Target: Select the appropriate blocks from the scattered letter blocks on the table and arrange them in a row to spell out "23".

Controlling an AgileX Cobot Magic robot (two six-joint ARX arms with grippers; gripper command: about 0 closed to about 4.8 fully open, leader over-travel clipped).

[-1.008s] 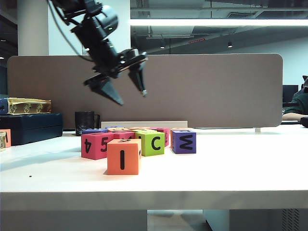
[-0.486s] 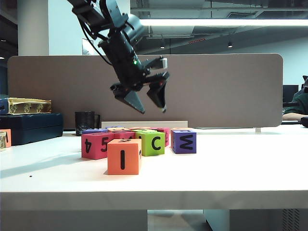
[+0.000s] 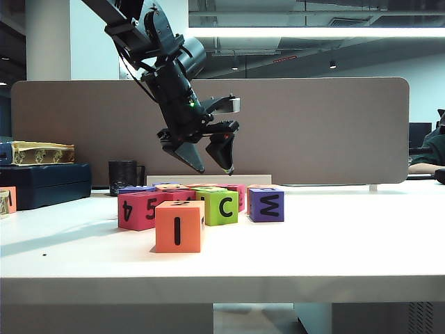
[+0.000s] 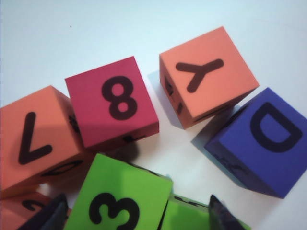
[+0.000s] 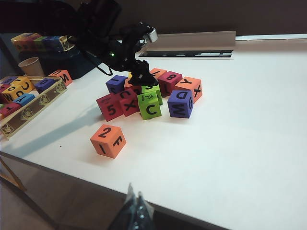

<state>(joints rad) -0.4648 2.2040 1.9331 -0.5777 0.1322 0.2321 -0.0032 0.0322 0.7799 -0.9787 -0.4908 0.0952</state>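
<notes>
The scattered letter blocks lie in a cluster mid-table (image 3: 334,236). An orange block (image 5: 108,140) with "2" on top sits alone toward the front edge, showing its "I" face (image 3: 179,226) in the exterior view. A lime-green block with "3" on top (image 4: 117,201) lies in the cluster beside a second green block (image 4: 192,215). My left gripper (image 3: 215,169) hangs open above the cluster, apart from it, with the green "3" block between its fingertips (image 4: 135,213) in the left wrist view. My right gripper (image 5: 136,211) is shut and holds nothing, off the table's front edge.
Around the green blocks are an orange "7" (image 4: 33,139), pink "8" (image 4: 112,100), orange "Y" (image 4: 206,72), purple "D" (image 4: 264,139) and pink "4/5" (image 3: 139,211). A tray of blocks (image 5: 24,98), a black cup (image 3: 123,177) and boxes (image 3: 42,184) stand left.
My left gripper has swung right and come down toward the cluster, its wrist rolling, and it stays open. No block has moved.
</notes>
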